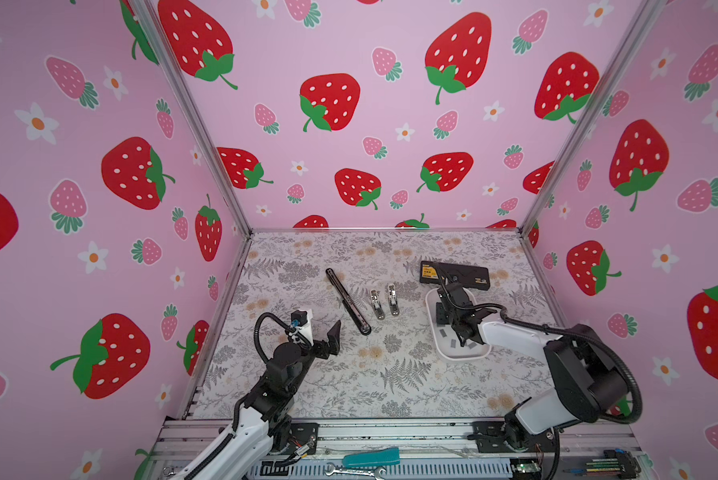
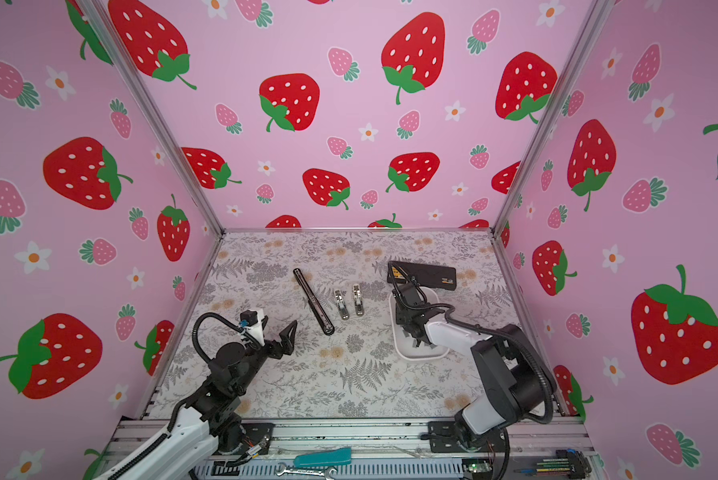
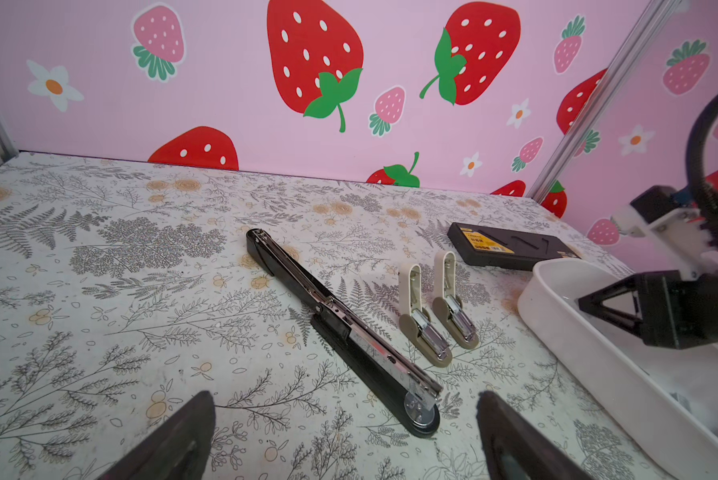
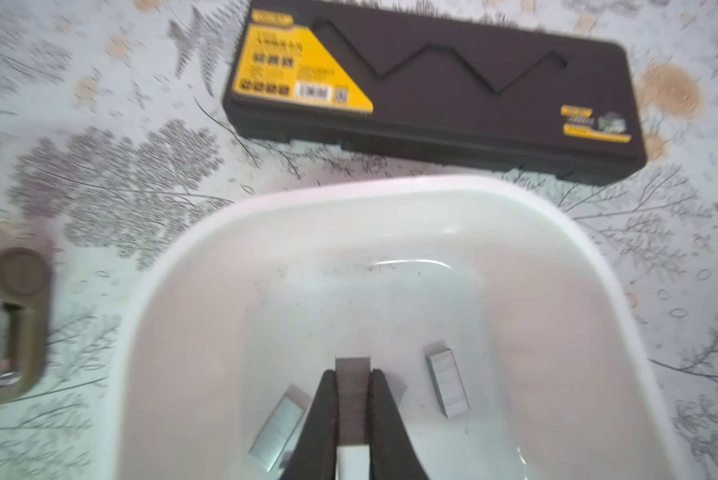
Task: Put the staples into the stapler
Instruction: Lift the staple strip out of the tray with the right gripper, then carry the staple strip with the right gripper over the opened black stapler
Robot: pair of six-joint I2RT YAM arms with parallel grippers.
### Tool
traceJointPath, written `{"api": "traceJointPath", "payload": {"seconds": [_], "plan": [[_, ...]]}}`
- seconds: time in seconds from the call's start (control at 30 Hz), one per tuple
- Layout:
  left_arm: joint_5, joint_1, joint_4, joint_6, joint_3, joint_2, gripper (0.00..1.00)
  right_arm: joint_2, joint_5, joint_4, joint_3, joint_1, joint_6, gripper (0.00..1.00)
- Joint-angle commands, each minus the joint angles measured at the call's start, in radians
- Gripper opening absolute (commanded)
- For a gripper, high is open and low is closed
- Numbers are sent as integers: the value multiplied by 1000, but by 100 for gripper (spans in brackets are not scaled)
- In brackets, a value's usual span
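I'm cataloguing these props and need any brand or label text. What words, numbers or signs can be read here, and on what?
Yellow label on the black case: printed lines, icons and a barcode-like patch, all too blurred to read.
Small yellow mark at the case's other end: too blurred to read.
Long black stapler and beige staplers: no text visible.

**Camera placement**

The table (image 1: 390,395) is overlooked from high above its near edge in both top views and viewed low from the near left by the left wrist camera. The white tray (image 4: 390,187), shared by all views, is framed closely from above by the right wrist camera.
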Motion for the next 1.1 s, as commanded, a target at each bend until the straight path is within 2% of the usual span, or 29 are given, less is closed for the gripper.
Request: {"api": "traceJointPath", "payload": {"seconds": [0.0,0.1,0.23,0.47,0.7,0.8,0.83,0.97,1.07], "plan": [[15,-4,-17,-26,-15,-24,99,-76,24,-33,12,33,-29,12],[49,-3,-13,-17,-22,-38,99,-124,34,-17,10,77,-36,12],[32,-3,0,-12,-28,-38,99,-167,22,63,-7,157,-48,12],[52,-2,8,-7,-12,11,99,-130,-21,186,3,288,-94,12],[-102,-3,-90,-92,53,63,99,-52,-11,294,35,388,-116,12],[-213,11,-118,-178,71,110,99,-8,1,321,60,423,-127,12],[-196,33,-144,-199,88,131,99,10,10,322,75,435,-134,12],[2,159,-156,-240,115,193,99,73,-1,330,119,451,-132,12],[34,179,-145,-240,97,161,99,121,-8,332,149,452,-121,12]]}}
